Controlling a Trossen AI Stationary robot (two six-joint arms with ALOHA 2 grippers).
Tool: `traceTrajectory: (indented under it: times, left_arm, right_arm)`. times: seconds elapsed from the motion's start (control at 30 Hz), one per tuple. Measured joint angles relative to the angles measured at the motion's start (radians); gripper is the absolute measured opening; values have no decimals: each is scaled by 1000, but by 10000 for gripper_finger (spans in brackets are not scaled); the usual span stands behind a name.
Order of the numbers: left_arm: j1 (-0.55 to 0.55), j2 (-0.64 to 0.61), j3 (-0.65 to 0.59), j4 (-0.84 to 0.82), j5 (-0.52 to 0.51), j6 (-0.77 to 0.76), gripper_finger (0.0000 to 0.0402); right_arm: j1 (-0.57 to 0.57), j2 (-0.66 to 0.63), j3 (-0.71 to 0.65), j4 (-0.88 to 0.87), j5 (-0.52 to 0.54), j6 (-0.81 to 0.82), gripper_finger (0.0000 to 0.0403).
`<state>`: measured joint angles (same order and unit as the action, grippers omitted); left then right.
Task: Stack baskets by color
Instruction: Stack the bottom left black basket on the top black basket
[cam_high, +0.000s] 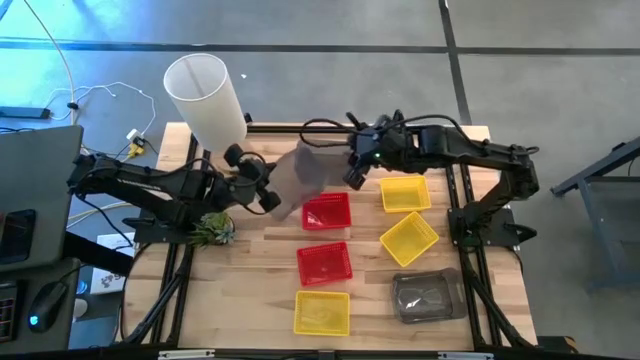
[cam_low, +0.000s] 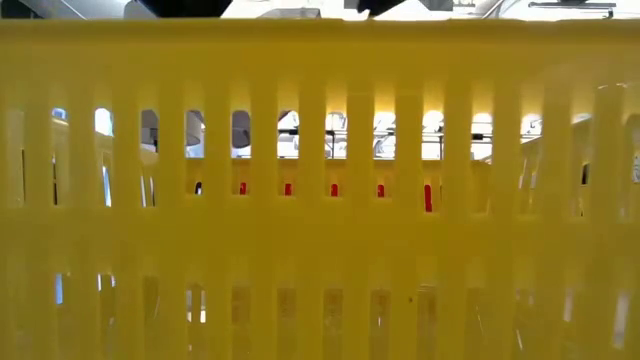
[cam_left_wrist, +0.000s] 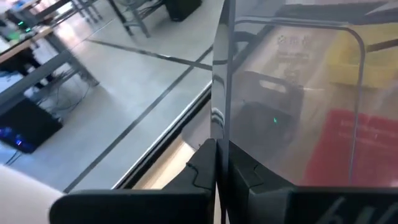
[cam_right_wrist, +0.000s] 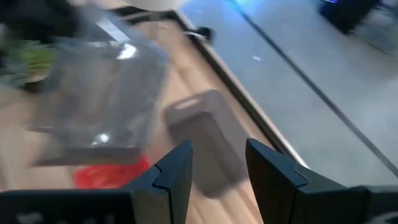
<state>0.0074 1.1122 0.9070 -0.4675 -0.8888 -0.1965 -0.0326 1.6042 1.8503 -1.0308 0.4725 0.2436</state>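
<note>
My left gripper (cam_high: 266, 196) is shut on a translucent dark grey basket (cam_high: 298, 178) that hangs over the far middle of the table. My right gripper (cam_right_wrist: 217, 167) stands open just right of that basket (cam_right_wrist: 93, 87), touching nothing. Below it, the basket's grey shadow lies on the wood by the far edge. Two red baskets (cam_high: 327, 212) (cam_high: 325, 262) rest flat in the middle. Yellow baskets sit at the right (cam_high: 404, 192) (cam_high: 409, 238) and near the front (cam_high: 322, 312). Another grey basket (cam_high: 427, 297) is at the front right. My left gripper pinches one side wall (cam_left_wrist: 219, 124) of the grey basket between its two fingers, at that wall's edge. The fingers (cam_left_wrist: 202, 168) come from the table's left, slanting slightly down. The basket is lifted clear of the table and tilted, its open side turned sideways.
A tall white cylinder (cam_high: 205, 95) stands at the far left corner and a small green plant (cam_high: 212, 228) sits below my left arm. In the low view a yellow basket wall (cam_low: 320, 200) fills the picture and hides the table behind it.
</note>
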Motion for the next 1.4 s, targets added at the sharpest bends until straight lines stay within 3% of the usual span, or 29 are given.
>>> traceTrajectory:
  times: [0.17,0.37,0.8,0.97,1.13,1.4]
  left_arm:
    - [25,0,0,-15,-68,-36,0]
    - [28,0,0,-19,-126,-44,0]
    - [24,0,0,-250,-109,-238,0]
    - [24,0,0,-270,-80,-246,0]
    - [24,0,0,-272,-77,-212,0]
    - [26,1,0,-278,-64,-159,0]
  right_arm:
    - [0,36,0,82,-109,-75,136]
    - [0,77,0,125,-107,-172,136]
    - [26,111,0,134,-104,-270,136]
    - [29,123,0,145,-136,-279,138]
    - [33,149,0,212,-166,-278,177]
    - [35,167,0,370,-95,-278,239]
